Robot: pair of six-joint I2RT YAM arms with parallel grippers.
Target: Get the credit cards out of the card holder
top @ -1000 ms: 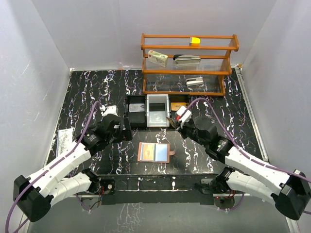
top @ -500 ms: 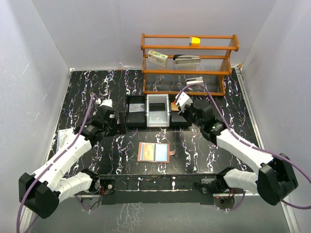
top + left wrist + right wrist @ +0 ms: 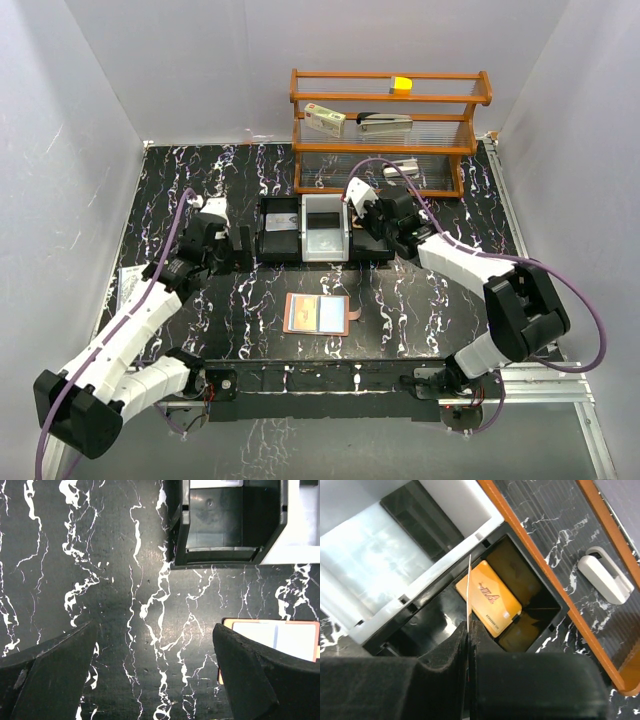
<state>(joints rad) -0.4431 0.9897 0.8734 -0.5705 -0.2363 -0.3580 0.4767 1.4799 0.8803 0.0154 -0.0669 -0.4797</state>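
Note:
The card holder (image 3: 317, 314) lies open and flat on the table's near middle, pale blue inside with a salmon rim; its corner shows in the left wrist view (image 3: 295, 637). My right gripper (image 3: 361, 221) hangs over the right-hand black tray (image 3: 374, 248), shut on a thin credit card seen edge-on (image 3: 469, 587) between its jaws (image 3: 470, 626). An orange credit card (image 3: 490, 605) lies in that tray below. My left gripper (image 3: 243, 251) hovers left of the trays, open and empty (image 3: 152, 672), well left of the card holder.
Three trays stand in a row behind the card holder: black (image 3: 279, 230), white (image 3: 325, 228), black. A wooden shelf rack (image 3: 390, 130) with small items stands behind them. A paper packet (image 3: 131, 290) lies at the table's left edge.
My right gripper has carried the card farther back, to above the right black tray. My left arm has drawn back and left, still open.

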